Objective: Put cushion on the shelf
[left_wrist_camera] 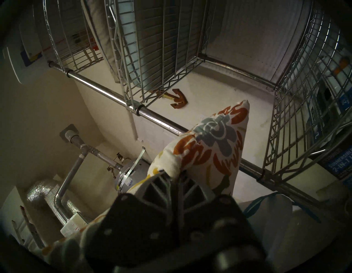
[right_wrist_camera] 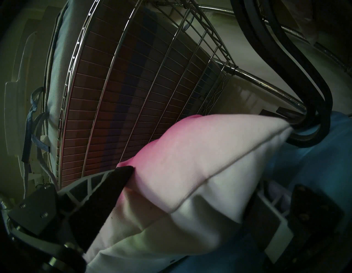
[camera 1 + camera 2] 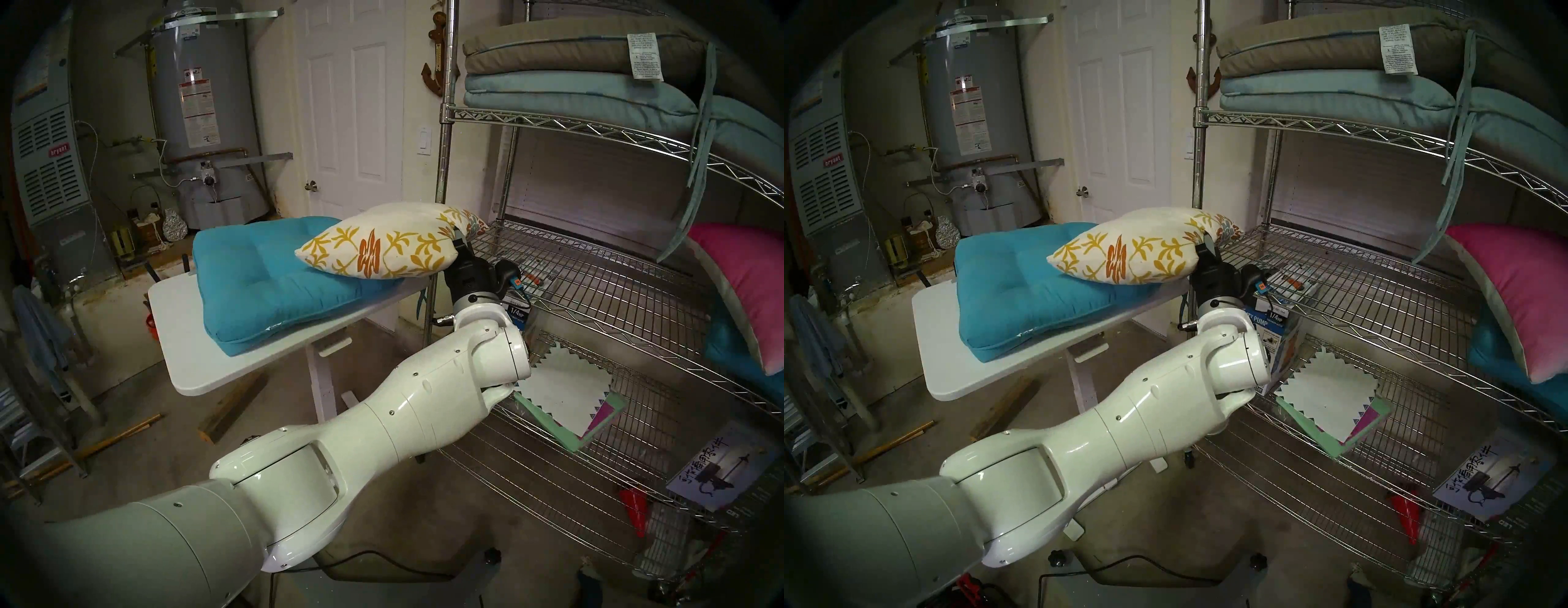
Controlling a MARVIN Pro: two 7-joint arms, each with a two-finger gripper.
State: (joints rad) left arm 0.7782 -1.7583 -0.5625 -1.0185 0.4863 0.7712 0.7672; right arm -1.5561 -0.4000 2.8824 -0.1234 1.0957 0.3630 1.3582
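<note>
Flowered cushion (image 3: 382, 242), gripped at its 3 o'clock corner by the clamped left hand (image 3: 460, 242), is resting on the teal cushion (image 3: 263, 280) beside the shelf (image 3: 594, 276); right hand (image 2: 186, 190) is gaping around a pink pillow (image 2: 200, 152).

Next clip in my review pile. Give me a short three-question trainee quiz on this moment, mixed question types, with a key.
1. True or false: the left gripper is shut on a corner of the floral cushion.
2. Multiple choice: most of the floral cushion lies over A) the teal tufted cushion on the white table, B) the floor, C) the top tier of the shelf.
3. Short answer: what sits between the open fingers of the right gripper?

Key
1. True: the wrist view shows both fingers pinching the fabric.
2. A; only its held corner reaches the edge of the shelf's middle tier.
3. The pink-to-white pillow; whether the fingers press on it cannot be told.
</note>
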